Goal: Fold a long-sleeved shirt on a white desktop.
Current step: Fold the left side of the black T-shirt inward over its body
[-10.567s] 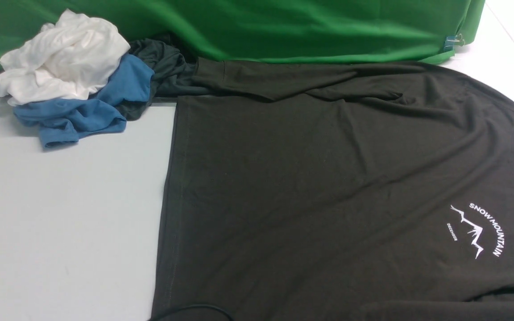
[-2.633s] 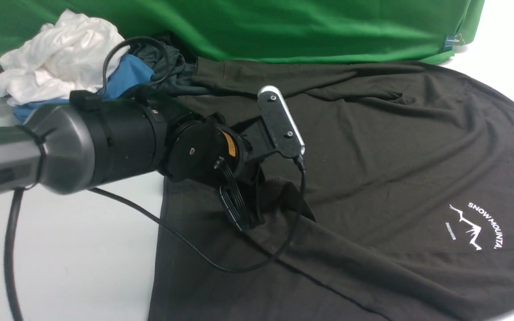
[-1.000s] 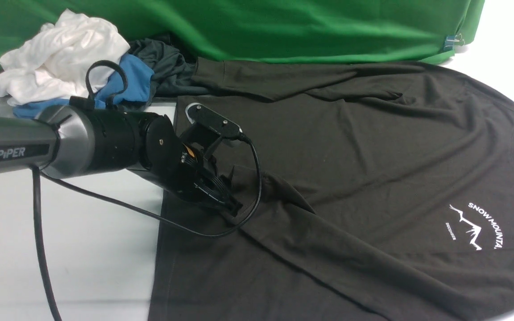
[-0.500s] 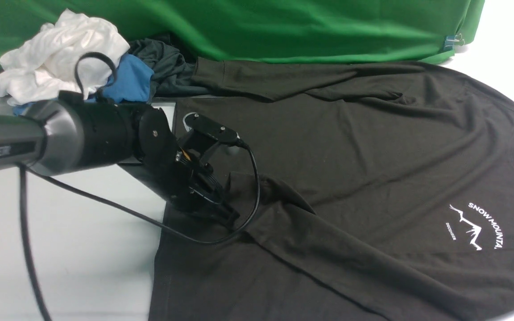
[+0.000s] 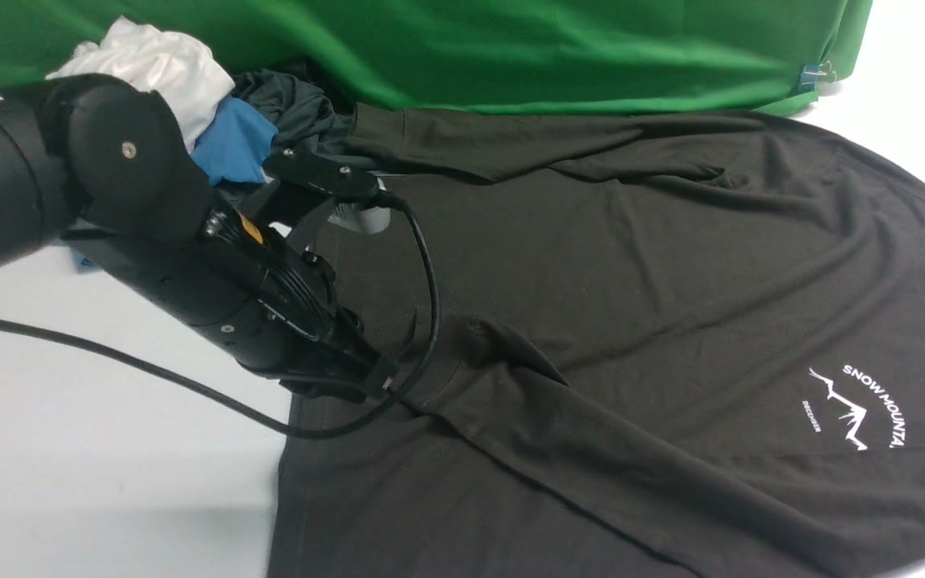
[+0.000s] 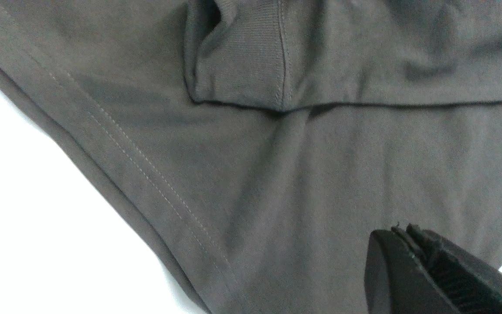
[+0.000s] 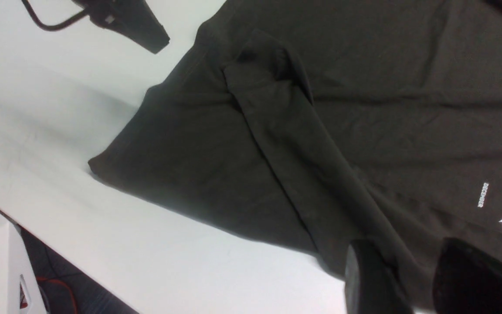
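item: long-sleeved shirt (image 5: 631, 305), dark brownish-black, spread flat across the right and middle of the white tabletop (image 5: 109, 482), white mountain logo (image 5: 860, 409) up. near sleeve laid slantwise over the body, ribbed cuff (image 5: 438, 353) close to the hem.
surface: matte white, bare at the left and near side.
backdrop: green cloth (image 5: 551, 48) along the far edge.
far-left heap: white garment (image 5: 165, 56), blue garment (image 5: 234, 144), dark grey-green garment (image 5: 298, 100).
left tool (image 5: 378, 384): fingers pressed together, nothing between them, tip over the hem beside the cuff.
right tool (image 7: 408, 246): fingers apart above the sleeve, nothing visibly pinched.
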Available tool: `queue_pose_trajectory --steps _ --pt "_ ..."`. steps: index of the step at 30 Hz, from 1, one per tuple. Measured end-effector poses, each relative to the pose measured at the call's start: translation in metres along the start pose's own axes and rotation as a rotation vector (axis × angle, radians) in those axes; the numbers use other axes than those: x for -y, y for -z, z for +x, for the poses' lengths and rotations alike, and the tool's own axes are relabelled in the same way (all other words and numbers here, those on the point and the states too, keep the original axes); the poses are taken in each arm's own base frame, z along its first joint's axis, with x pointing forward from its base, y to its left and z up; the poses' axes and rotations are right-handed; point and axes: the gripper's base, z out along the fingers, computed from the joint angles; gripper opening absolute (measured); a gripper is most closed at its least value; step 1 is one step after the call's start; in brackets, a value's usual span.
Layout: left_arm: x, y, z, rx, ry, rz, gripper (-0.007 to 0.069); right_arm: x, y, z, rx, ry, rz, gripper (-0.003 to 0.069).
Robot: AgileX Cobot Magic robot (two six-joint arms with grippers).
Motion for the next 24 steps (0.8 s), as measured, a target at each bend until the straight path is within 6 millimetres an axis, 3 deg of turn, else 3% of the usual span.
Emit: queue_pose_trajectory --steps 4,7,9,11,16,20,24 --pt "-0.006 -0.014 -0.008 0.044 -0.016 -0.019 0.0034 0.000 0.000 -0.002 0.018 0.015 0.001 0.0242" --pt "-0.016 -0.050 -0.013 0.023 -0.043 -0.021 0.0135 0.000 0.000 -0.004 0.039 0.025 0.001 0.0242" --pt "-0.019 -0.058 -0.014 0.018 -0.043 -0.026 0.0165 0.000 0.000 -0.004 0.042 0.025 0.001 0.0242" --pt "-0.027 -0.083 -0.014 0.002 -0.044 -0.049 0.0275 0.000 0.000 -0.004 0.045 0.025 0.002 0.0242" --pt "-0.039 -0.108 -0.018 0.040 -0.052 -0.105 0.0405 0.000 0.000 -0.004 0.046 0.024 -0.001 0.0242" --pt "-0.042 -0.117 -0.019 0.065 -0.032 -0.116 0.0426 0.000 0.000 -0.004 0.049 0.024 -0.001 0.0242" --pt "-0.043 -0.122 -0.019 0.071 -0.014 -0.115 0.0398 0.000 0.000 -0.005 0.050 0.025 -0.001 0.0242"
